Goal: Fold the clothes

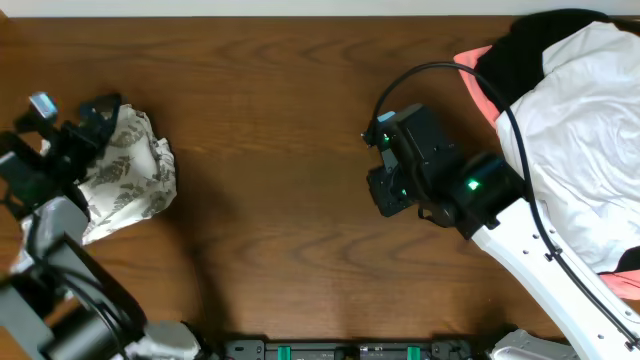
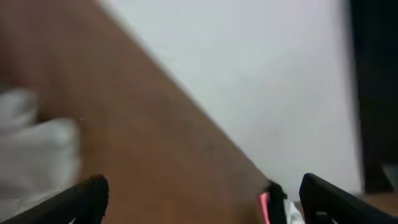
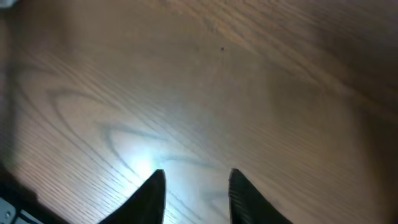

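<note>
A dark brown wooden table (image 1: pixel 280 120) with wavy grain fills the overhead view. Beyond its far edge stands a plain white wall (image 2: pixel 261 74), with a dark vertical band (image 2: pixel 373 93) at the right. A bright glare patch (image 3: pixel 140 163) lies on the wood.

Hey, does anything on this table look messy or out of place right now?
The fern-print garment lies crumpled in a heap at the left edge of the table, not spread flat. At the right, a plain white garment is piled over a black garment and a coral-pink garment, running out of view.
</note>
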You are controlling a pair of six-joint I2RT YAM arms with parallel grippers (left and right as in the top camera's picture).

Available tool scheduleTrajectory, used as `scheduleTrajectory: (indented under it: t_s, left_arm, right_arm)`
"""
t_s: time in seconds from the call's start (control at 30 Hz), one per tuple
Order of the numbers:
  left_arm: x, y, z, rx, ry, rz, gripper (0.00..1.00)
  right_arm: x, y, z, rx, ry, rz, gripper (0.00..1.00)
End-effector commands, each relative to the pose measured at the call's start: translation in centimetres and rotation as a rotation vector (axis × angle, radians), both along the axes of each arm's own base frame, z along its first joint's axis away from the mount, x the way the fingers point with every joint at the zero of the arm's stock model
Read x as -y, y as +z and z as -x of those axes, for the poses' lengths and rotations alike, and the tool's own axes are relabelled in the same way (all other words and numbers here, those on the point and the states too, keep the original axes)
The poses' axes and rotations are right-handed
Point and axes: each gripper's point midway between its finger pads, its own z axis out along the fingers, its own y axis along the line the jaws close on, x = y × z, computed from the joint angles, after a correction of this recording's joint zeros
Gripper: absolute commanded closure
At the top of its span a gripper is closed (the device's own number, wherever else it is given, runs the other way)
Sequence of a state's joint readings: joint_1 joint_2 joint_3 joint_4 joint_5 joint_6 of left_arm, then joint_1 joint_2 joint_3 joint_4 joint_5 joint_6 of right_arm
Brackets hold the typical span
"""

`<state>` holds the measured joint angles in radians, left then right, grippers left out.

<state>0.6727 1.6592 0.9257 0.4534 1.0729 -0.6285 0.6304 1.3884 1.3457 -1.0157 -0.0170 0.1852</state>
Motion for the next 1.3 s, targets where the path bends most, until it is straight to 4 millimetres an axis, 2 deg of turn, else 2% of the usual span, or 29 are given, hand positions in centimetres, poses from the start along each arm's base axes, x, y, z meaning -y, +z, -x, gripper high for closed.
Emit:
scheduleTrajectory:
  t_s: [0.0,0.07,0.13,0.23,0.3,0.47,0.6,0.7,0.77,0.9,1.07,1.27]
  left_arm:
    - [3.4,4.8,0.6,0.093,-0.106,-0.063,0.02]
    - [5.7,5.8,1.1,0.113,-0.158,-0.124,0.02]
    - [7.4,5.8,1.4,0.096,-0.179,-0.159,0.02]
    - [10.2,4.2,2.0,0.003,-0.191,-0.241,0.02]
    - [12.1,2.6,2.6,-0.077,-0.202,-0.312,0.02]
    - [17.1,-0.7,4.3,-0.229,-0.272,-0.5,0.02]
    - [20.0,-3.0,5.9,-0.349,-0.289,-0.657,0.02]
    - [20.5,-4.5,7.1,-0.434,-0.273,-0.776,0.02]
    - [20.1,-5.2,8.0,-0.491,-0.254,-0.84,0.02]
    - [19.4,-5.5,9.3,-0.544,-0.252,-0.85,0.02]
    - [17.6,-3.3,11.2,-0.538,-0.194,-0.833,0.02]
    - [16.2,1.0,14.2,-0.446,-0.093,-0.832,0.02]
  right_arm:
    - [0.3,-0.2,-0.2,0.007,-0.005,0.012,0.58]
    - [0.2,-0.1,-0.3,0.011,-0.005,0.009,0.45]
    - [0.0,0.0,-0.6,0.022,-0.005,0.002,0.34]
    - [-0.4,0.5,-1.2,0.051,-0.006,-0.019,0.12]
    - [-0.7,0.9,-1.7,0.076,-0.006,-0.037,0.01]
    - [-0.9,2.2,-3.7,0.148,-0.034,-0.087,0.01]
    - [0.9,3.1,-6.2,0.201,-0.11,-0.113,0.01]
    - [3.3,3.6,-8.1,0.231,-0.187,-0.12,0.01]
    - [5.7,3.6,-9.2,0.236,-0.254,-0.113,0.01]
    - [9.6,2.7,-9.4,0.189,-0.35,-0.08,0.01]
    - [11.7,1.8,-7.5,0.11,-0.416,-0.043,0.01]
    - [12.7,4.1,-4.2,0.142,-0.482,-0.047,0.01]
